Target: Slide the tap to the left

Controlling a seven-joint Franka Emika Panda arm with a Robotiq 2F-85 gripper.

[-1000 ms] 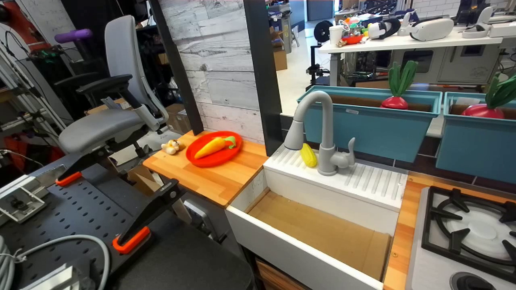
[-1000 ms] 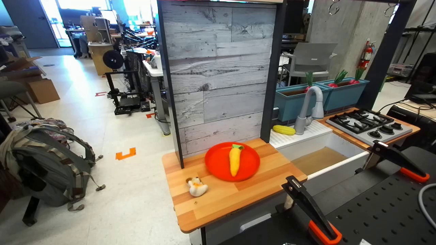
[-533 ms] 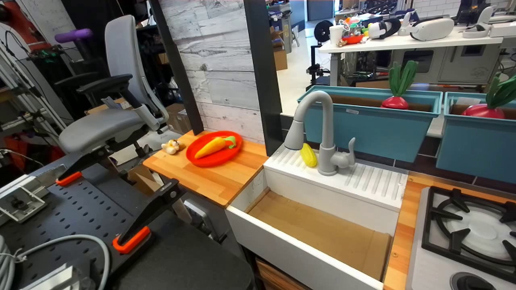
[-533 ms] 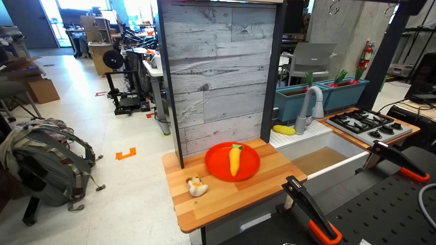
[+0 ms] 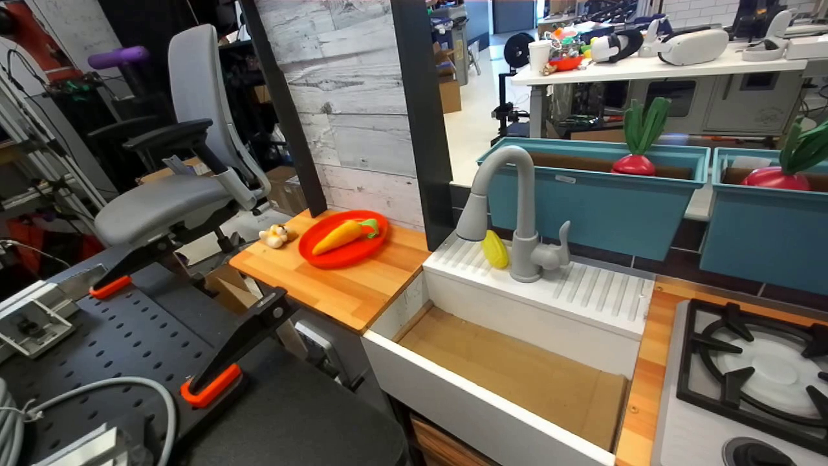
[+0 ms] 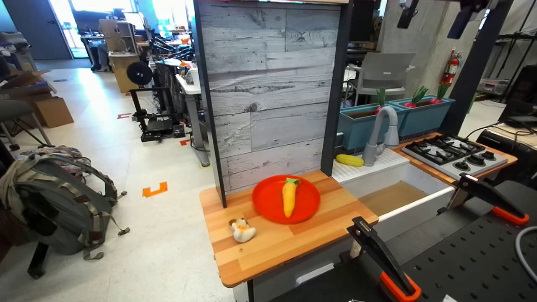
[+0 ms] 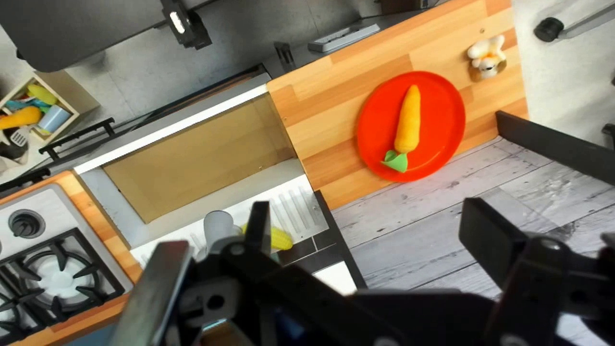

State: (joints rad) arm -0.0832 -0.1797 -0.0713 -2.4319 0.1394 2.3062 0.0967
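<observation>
Grey matte gooseneck tap (image 5: 525, 206), ribbed white ledge (image 5: 598, 289), black gripper (image 7: 367, 218) spread wide.

This looks like a lab. Far behind the kitchen sink (image 5: 453, 404) sit VR goggles (image 5: 695, 46) and a 3D printer (image 6: 158, 125).

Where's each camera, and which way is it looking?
An exterior view: high near the wooden counter, facing the red plate; gripper at top right.
An exterior view: high before the sink, facing the tap; no gripper shows.
Wrist view: mounted by the gripper, looking down at sink and red plate; black fingers show.
Both exterior views share the tap and toy carrot.
</observation>
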